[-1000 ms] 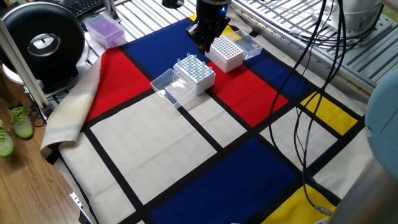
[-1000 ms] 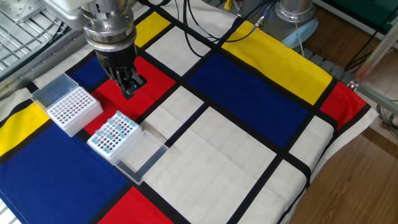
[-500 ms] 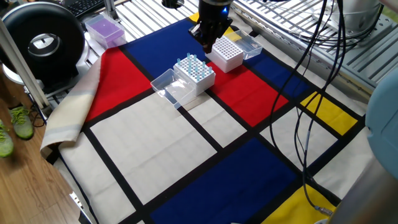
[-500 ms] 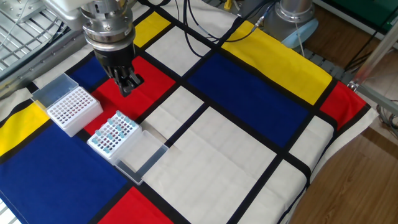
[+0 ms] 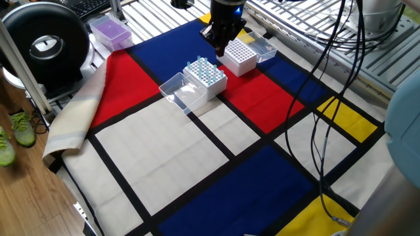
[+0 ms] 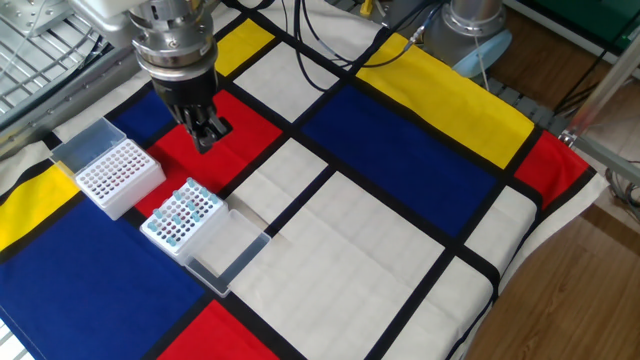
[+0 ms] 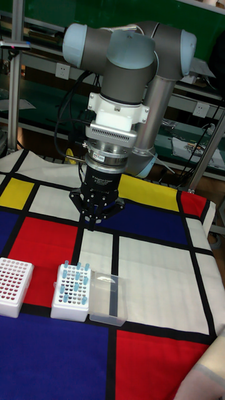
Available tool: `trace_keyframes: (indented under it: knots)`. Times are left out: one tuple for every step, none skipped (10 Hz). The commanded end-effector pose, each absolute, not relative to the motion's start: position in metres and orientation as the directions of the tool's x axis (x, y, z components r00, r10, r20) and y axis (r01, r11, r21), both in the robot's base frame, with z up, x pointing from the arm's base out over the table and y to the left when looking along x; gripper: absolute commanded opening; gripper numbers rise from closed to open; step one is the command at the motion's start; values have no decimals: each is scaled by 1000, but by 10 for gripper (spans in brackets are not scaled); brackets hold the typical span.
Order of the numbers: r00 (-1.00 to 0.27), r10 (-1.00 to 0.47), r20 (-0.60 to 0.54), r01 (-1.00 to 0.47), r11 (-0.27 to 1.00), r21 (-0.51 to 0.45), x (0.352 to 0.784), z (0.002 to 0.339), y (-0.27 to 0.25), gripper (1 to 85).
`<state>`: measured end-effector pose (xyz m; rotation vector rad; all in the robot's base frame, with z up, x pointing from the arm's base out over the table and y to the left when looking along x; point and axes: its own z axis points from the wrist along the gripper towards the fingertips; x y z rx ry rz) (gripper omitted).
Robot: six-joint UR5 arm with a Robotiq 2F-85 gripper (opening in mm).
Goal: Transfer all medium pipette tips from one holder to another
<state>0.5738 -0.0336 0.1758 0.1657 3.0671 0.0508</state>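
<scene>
The surface point(image 6: 400, 260) is draped in a cloth of red, blue, yellow and white blocks edged in black; metal shelving and cables stand behind it. The medium pipette tips point(image 7: 72, 282) sit upright in a white holder point(image 6: 180, 218) with its clear lid point(image 6: 232, 247) hinged open. A second holder point(image 6: 118, 177), its holes showing no tips, stands just beside it. The hand point(image 6: 205, 135) hangs above the red block, near both holders but apart from them, fingers drawn close together; whether a tip is pinched between them cannot be told. Compared with a second ago it has shifted slightly sideways.
</scene>
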Motion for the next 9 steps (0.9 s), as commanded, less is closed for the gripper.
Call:
trace_keyframes:
  knots:
    - [-993,108,-57,104,993,62,572,178,-27,70]
    - [-993,106,-55,101,991,82,572,178,-22,70]
    - [-993,102,-57,96,991,97,573,178,-18,73]
    - [-992,112,-50,107,989,97,571,178,-18,77]
    - [-991,125,-37,121,988,93,568,178,-19,77]
    - [-988,151,-29,149,986,81,566,178,-22,73]
    - [-984,180,-11,179,981,72,562,177,-24,73]
    - [-978,208,10,208,977,54,556,177,-28,73]
    - [-978,206,12,206,978,28,554,177,-34,63]
